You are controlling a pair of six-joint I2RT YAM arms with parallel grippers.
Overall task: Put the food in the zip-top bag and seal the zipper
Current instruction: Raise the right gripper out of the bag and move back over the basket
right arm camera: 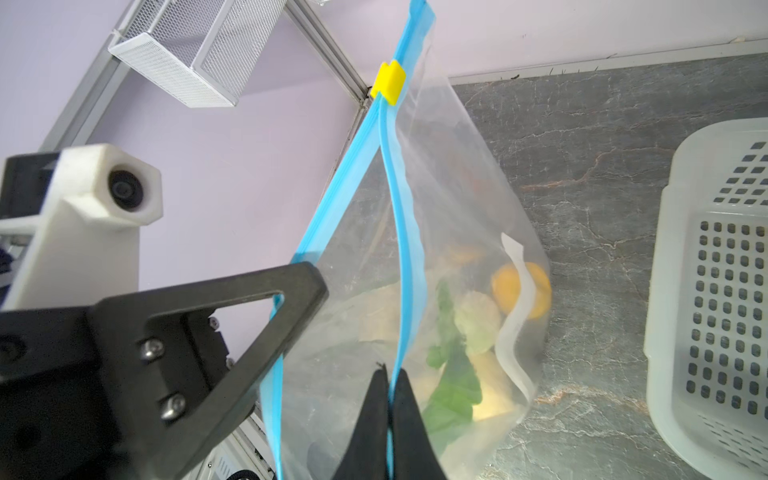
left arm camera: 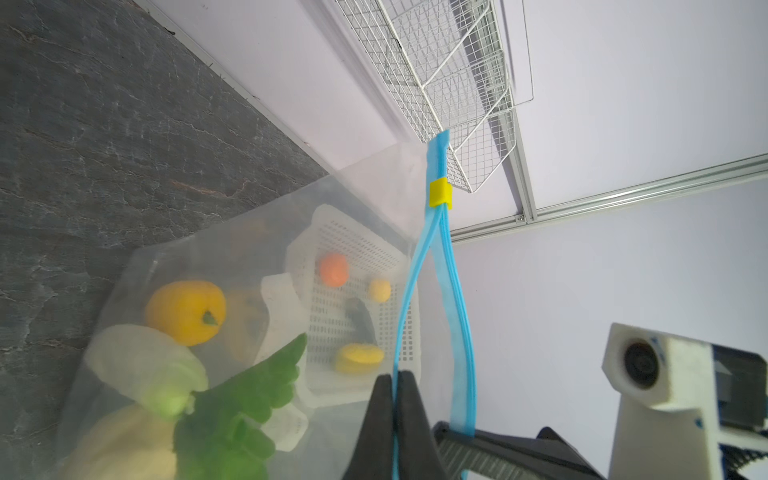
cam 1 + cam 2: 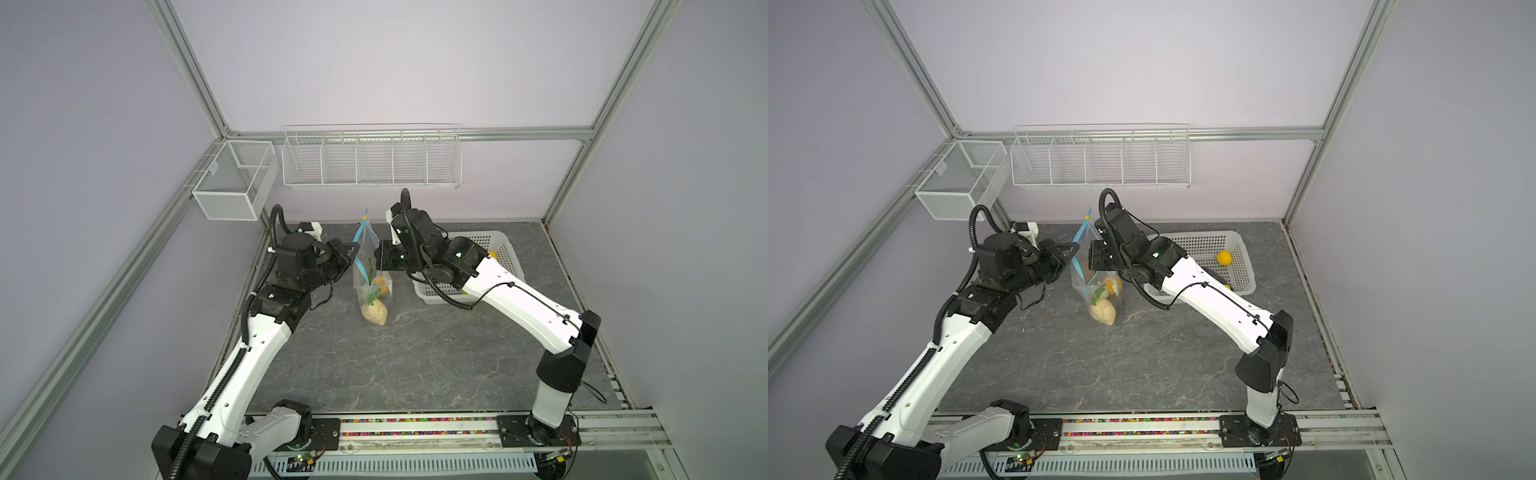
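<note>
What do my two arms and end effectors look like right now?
The left arm and right arm have white link shells, black joints and black ribbed cable conduit. The left end effector and right end effector have matte black tapered fingers, each beside a white wrist-camera housing.

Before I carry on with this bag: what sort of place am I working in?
Most likely a lab robot test cell, not a kitchen. An aluminium frame with plain lilac wall panels boxes in a stone-look tabletop, a wire rack hangs on the back wall, and a mounting rail runs along the front.
</note>
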